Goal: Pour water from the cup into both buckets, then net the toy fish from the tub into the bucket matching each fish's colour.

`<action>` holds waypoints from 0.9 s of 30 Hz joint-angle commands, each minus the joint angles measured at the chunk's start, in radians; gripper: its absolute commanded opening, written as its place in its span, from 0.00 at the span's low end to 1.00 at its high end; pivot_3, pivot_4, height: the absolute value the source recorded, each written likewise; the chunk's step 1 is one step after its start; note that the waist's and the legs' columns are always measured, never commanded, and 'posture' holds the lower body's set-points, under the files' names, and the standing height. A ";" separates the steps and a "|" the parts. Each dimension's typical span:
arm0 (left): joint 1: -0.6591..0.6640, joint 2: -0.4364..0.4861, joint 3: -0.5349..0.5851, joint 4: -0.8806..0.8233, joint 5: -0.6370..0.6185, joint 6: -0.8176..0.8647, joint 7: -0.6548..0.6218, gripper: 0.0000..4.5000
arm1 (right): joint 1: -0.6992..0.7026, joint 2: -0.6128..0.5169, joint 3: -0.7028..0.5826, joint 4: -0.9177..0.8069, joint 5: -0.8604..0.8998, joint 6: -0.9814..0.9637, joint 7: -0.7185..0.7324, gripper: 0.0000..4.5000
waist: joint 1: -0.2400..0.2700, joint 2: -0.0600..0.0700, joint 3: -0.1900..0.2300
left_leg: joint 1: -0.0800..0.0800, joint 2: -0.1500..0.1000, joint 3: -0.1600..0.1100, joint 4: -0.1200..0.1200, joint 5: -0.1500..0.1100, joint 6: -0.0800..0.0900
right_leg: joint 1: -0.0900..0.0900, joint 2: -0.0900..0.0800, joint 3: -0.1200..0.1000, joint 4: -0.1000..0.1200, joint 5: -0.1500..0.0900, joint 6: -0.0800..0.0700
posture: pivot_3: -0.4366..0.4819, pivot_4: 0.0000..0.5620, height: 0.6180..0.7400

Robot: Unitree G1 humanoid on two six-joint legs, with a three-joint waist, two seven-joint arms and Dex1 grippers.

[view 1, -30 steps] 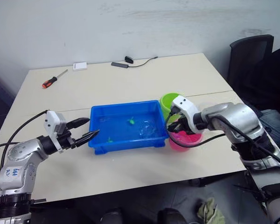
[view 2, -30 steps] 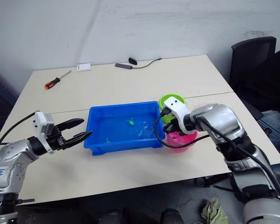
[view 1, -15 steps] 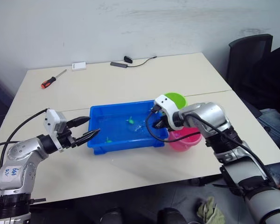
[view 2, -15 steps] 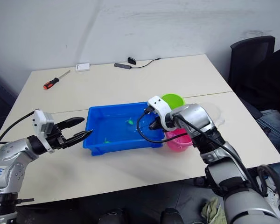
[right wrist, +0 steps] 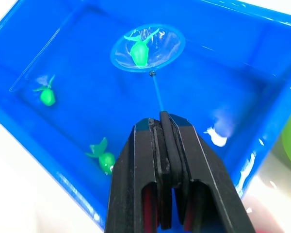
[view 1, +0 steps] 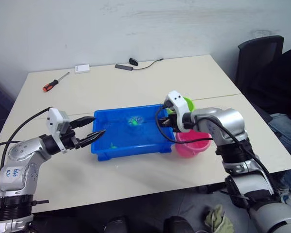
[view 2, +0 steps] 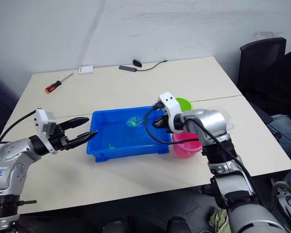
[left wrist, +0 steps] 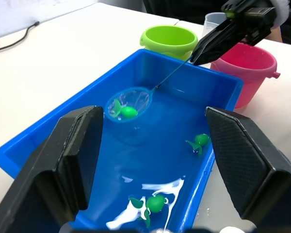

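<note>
The blue tub (view 1: 117, 148) sits mid-table with water and green toy fish (right wrist: 47, 95) in it. My right gripper (right wrist: 161, 119) is shut on the thin handle of a small blue-rimmed net (right wrist: 148, 46), which is low in the tub's far half with one green fish (right wrist: 139, 51) inside its hoop. The lime green bucket (left wrist: 169, 41) and pink bucket (left wrist: 245, 60) stand at the tub's right end, under that arm. The clear cup (left wrist: 214, 19) is to the right of them. My left gripper (view 1: 98, 125) is open at the tub's left end, holding nothing.
At the table's far side lie a red-handled screwdriver (view 1: 55, 82), a small white box (view 1: 82, 68) and a black cable with a dongle (view 1: 132, 63). A black chair (view 1: 259, 53) stands past the right edge. A seam crosses the tabletop.
My right gripper has swung the net from the tub's near right toward its far middle, around a green fish. The left gripper has risen slightly.
</note>
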 commanded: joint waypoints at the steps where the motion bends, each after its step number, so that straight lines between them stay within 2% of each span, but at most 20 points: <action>1: -0.033 0.002 -0.008 0.015 0.000 -0.031 -0.022 0.82 | 0.050 -0.035 -0.079 -0.156 0.051 0.004 0.002 0.00 | 0.000 0.000 0.000 | 0.000 0.000 0.000 0.000 0.000 0.000 | 0.000 0.000 0.000 0.000 0.000 0.000 | 0.48 0.27 0.94; 5: -0.076 -0.003 -0.036 0.063 0.012 -0.054 -0.040 0.82 | 0.120 -0.073 -0.148 -0.273 0.102 0.019 0.008 0.00 | 0.001 0.000 0.000 | 0.000 0.000 0.002 0.000 0.000 0.000 | 0.000 0.000 -0.001 -0.001 0.000 0.000 | 0.48 0.27 0.94; 9: -0.140 -0.016 -0.073 0.134 0.029 -0.081 -0.067 0.82 | 0.150 -0.097 -0.275 -0.351 0.173 0.062 -0.002 0.00 | 0.002 0.000 0.000 | 0.000 0.000 0.003 0.000 0.000 0.000 | 0.000 0.001 -0.002 -0.002 0.000 0.000 | 0.48 0.27 0.94; 14: -0.222 -0.035 -0.110 0.222 0.052 -0.122 -0.098 0.82 | 0.162 -0.147 -0.401 -0.365 0.199 0.073 -0.037 0.00 | 0.006 0.000 0.000 | 0.000 0.000 0.003 0.000 0.000 0.001 | -0.001 0.001 -0.003 -0.002 0.000 0.000 | 0.48 0.27 0.94; 17: -0.255 -0.047 -0.125 0.262 0.064 -0.141 -0.113 0.82 | 0.169 -0.194 -0.428 -0.348 0.188 0.043 -0.053 0.00 | 0.004 0.000 0.000 | 0.000 -0.002 0.004 0.001 -0.001 0.001 | -0.001 0.001 -0.003 -0.002 0.000 0.000 | 0.48 0.27 0.94; 20: -0.276 -0.055 -0.135 0.291 0.072 -0.154 -0.126 0.82 | 0.187 -0.250 -0.424 -0.331 0.155 -0.007 -0.066 0.00 | 0.002 0.000 0.000 | 0.000 -0.004 0.005 0.000 -0.001 0.001 | 0.000 0.001 -0.004 -0.002 0.000 0.000 | 0.48 0.27 0.94; 22: -0.288 -0.059 -0.142 0.308 0.076 -0.163 -0.134 0.82 | 0.225 -0.306 -0.378 -0.331 0.109 -0.078 -0.058 0.00 | 0.004 0.000 0.000 | 0.000 -0.004 0.005 0.001 -0.001 0.001 | 0.000 0.001 -0.004 -0.002 0.000 0.001 | 0.48 0.27 0.94; 27: -0.315 -0.070 -0.153 0.340 0.084 -0.175 -0.150 0.82 | 0.334 -0.472 -0.123 -0.351 -0.154 -0.419 -0.053 0.00 | 0.002 0.000 0.001 | 0.001 -0.004 0.008 0.001 0.000 0.000 | 0.000 0.001 -0.005 -0.003 0.000 0.003 | 0.48 0.27 0.94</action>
